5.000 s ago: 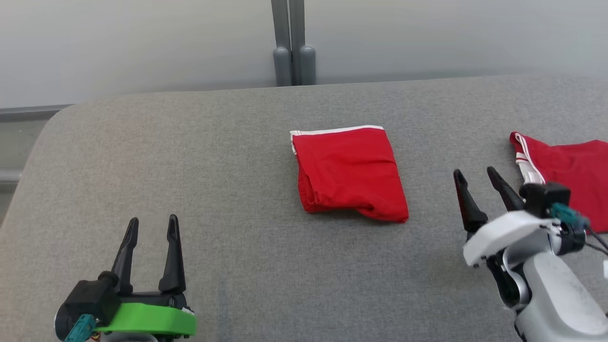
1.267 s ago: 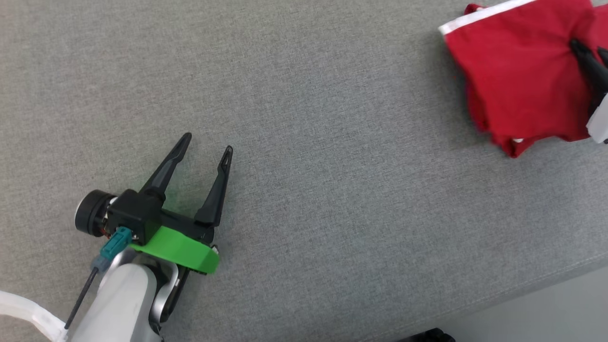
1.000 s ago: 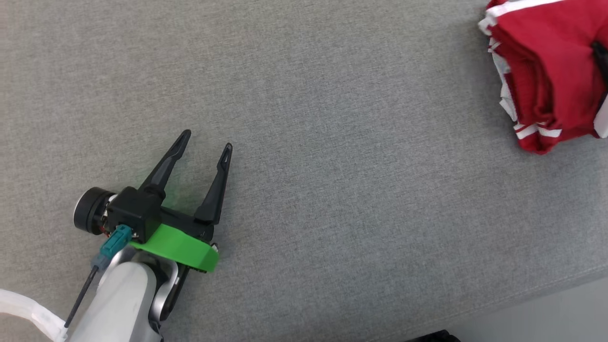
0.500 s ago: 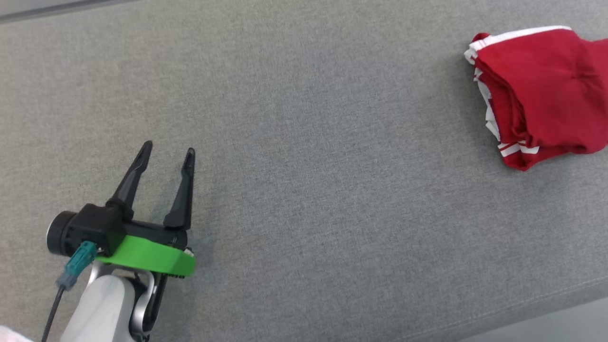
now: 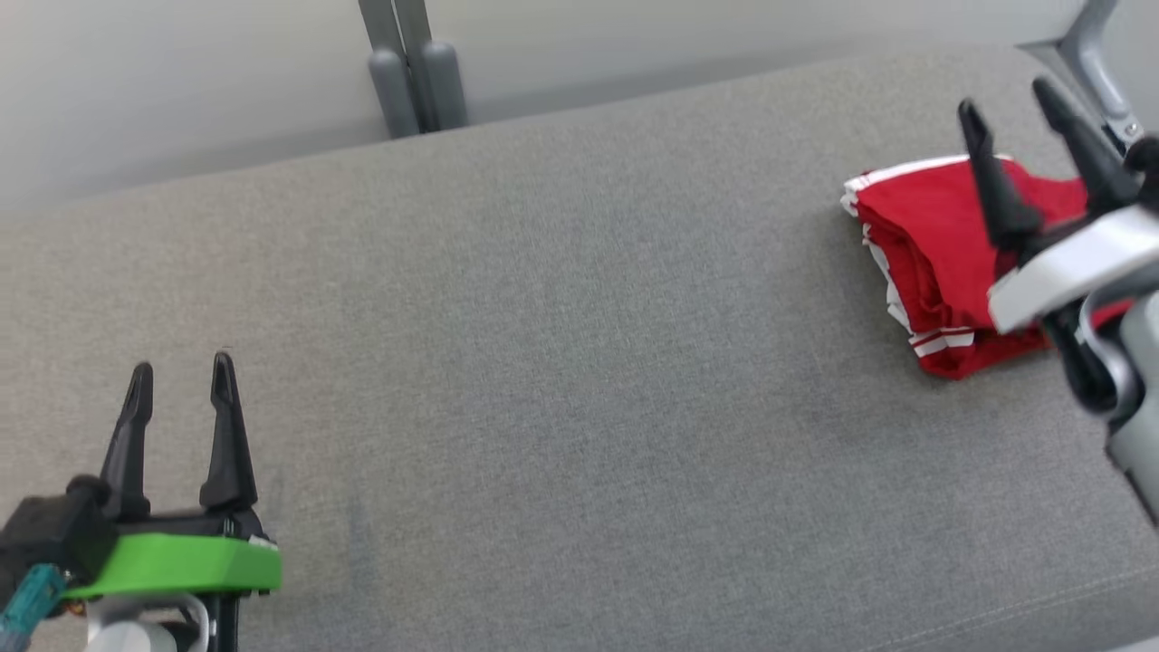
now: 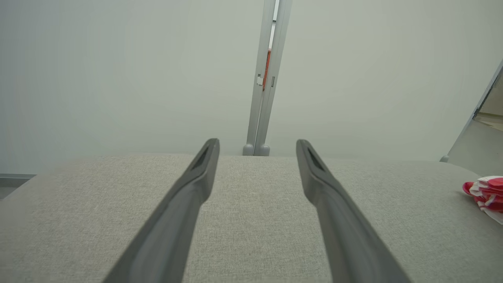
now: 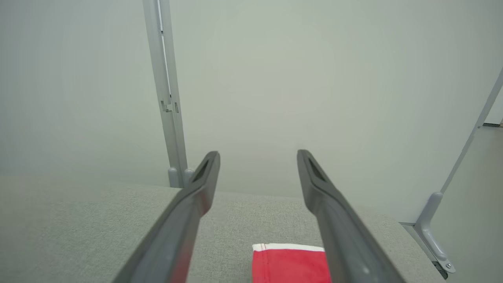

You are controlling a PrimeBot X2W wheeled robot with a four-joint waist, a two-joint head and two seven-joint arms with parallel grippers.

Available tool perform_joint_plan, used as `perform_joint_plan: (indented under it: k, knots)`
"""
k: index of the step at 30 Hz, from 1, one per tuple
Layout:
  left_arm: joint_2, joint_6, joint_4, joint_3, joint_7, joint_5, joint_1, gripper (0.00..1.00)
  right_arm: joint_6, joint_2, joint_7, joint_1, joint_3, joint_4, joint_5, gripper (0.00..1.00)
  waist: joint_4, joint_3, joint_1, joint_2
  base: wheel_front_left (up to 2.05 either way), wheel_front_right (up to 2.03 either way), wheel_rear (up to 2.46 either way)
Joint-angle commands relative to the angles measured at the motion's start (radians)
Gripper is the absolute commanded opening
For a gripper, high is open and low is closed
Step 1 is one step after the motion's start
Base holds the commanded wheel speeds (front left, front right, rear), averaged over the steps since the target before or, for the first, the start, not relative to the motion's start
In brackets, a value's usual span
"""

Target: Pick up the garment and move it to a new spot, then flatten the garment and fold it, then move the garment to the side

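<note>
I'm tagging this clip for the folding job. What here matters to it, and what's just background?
Part of the job:
- red folded garment, lying at the right
- right gripper, open, holding nothing, by the garment
- left gripper, open, empty
- grey padded surface under the garment

Just there:
- grey post
- angled metal bracket
- pale wall

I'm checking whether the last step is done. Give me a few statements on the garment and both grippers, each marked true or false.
1. The right gripper grips the garment. False: its fingers are spread, with nothing between them.
2. The garment lies folded near the right end of the cushion. True.
3. The left gripper is open and far from the garment. True.
4. The garment is blue. False: it is red with white trim.
</note>
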Motion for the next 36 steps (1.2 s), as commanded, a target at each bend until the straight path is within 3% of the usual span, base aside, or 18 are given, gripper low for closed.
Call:
perform_joint_plan:
  k: [1,9,13,25,36]
  knots:
    - [-0.005,0.001,0.003,0.003,-0.004,-0.006,0.03,1.0,0.0,0.021,-0.002,0.064,-0.03,-0.034,-0.027,1.0,0.021,-0.07,0.0,0.0,0.0,0.0,0.0]
    - [-0.054,-0.011,0.036,0.007,-0.004,0.031,0.094,1.0,0.0,0.137,-0.002,0.323,-0.196,-0.148,-0.141,1.0,0.051,-0.121,0.0,0.0,0.0,0.0,0.0]
    - [-0.08,-0.032,0.066,0.016,-0.003,0.056,0.107,1.0,0.0,0.187,-0.002,0.395,-0.23,-0.182,-0.161,1.0,0.061,-0.126,0.0,0.0,0.0,0.0,0.0]
    - [-0.145,-0.08,0.117,0.081,-0.004,0.15,0.097,1.0,0.0,0.266,-0.002,0.468,-0.23,-0.154,-0.162,1.0,0.092,-0.129,0.0,0.0,0.0,0.0,0.0]
    - [-0.172,-0.114,0.144,0.107,-0.004,0.193,0.058,1.0,0.0,0.281,-0.002,0.446,-0.215,-0.134,-0.175,1.0,0.09,-0.114,0.0,0.0,0.0,0.0,0.0]
